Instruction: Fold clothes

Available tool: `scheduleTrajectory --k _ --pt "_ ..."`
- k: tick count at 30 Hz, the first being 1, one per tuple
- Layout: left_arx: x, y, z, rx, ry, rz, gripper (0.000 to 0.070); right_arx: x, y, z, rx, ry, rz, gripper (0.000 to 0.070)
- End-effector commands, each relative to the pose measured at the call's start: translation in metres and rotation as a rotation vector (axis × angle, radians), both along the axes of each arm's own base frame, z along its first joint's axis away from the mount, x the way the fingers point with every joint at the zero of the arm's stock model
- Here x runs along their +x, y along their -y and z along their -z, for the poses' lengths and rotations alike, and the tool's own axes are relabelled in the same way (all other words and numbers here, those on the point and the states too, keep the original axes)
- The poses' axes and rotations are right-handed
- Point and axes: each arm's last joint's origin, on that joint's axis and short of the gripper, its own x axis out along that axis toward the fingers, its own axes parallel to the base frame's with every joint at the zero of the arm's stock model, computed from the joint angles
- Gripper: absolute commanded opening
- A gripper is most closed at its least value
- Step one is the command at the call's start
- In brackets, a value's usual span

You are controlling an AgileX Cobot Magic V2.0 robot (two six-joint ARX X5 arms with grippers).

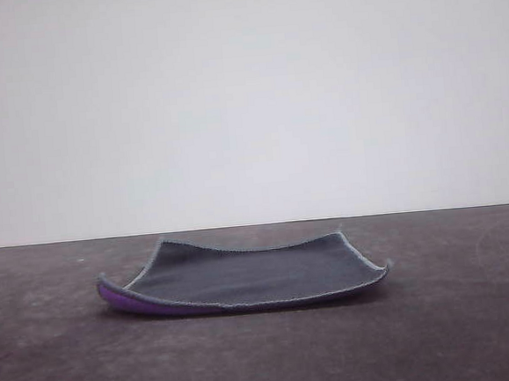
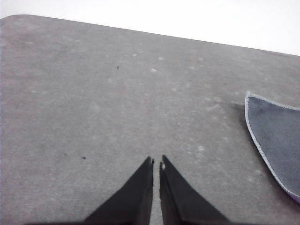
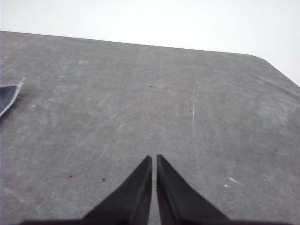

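Note:
The clothes are one small square cloth lying flat on the dark table, dark grey face up, with grey stitched edging. Its purple underside shows at the curled front-left corner. In the left wrist view a corner of the cloth lies off to one side of my left gripper, which is shut with nothing in it, above bare table. My right gripper is also shut and empty, and a small corner of the cloth shows far from it.
The dark grey table is scuffed and scratched, with its far edge meeting a plain white wall. A rounded table corner shows in the right wrist view.

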Motion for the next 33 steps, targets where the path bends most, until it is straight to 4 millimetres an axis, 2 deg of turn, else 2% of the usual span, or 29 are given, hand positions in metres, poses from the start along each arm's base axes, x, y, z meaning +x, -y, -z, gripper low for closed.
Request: scheduleTrajectory --k 1,14,20,26,29,33 --pt "-0.001 0.0 0.006 0.014 -0.046 0.004 0.0016 0.0 0.0 0.0 0.012 0.009 0.003 0.0016" --pt "-0.001 0.0 0.006 0.014 -0.046 0.004 0.0015 0.0 0.0 0.0 0.012 0.009 0.003 0.0016" --pt "0.0 0.0 0.003 0.023 -0.008 0.005 0.0016 0.001 0.0 -0.006 0.013 0.072 0.002 0.0016" --pt "0.001 0.0 -0.001 -0.044 0.027 -0.008 0.0015 0.001 0.0 -0.006 0.126 0.077 0.012 0.0005" --pt "0.001 0.0 -0.005 -0.101 0.033 -0.019 0.0014 0.001 0.0 -0.008 0.178 0.078 0.018 0.0004" --pt "0.001 -0.001 -0.023 -0.127 0.058 -0.065 0.0015 0.002 0.0 -0.02 0.224 0.06 0.03 0.0004"
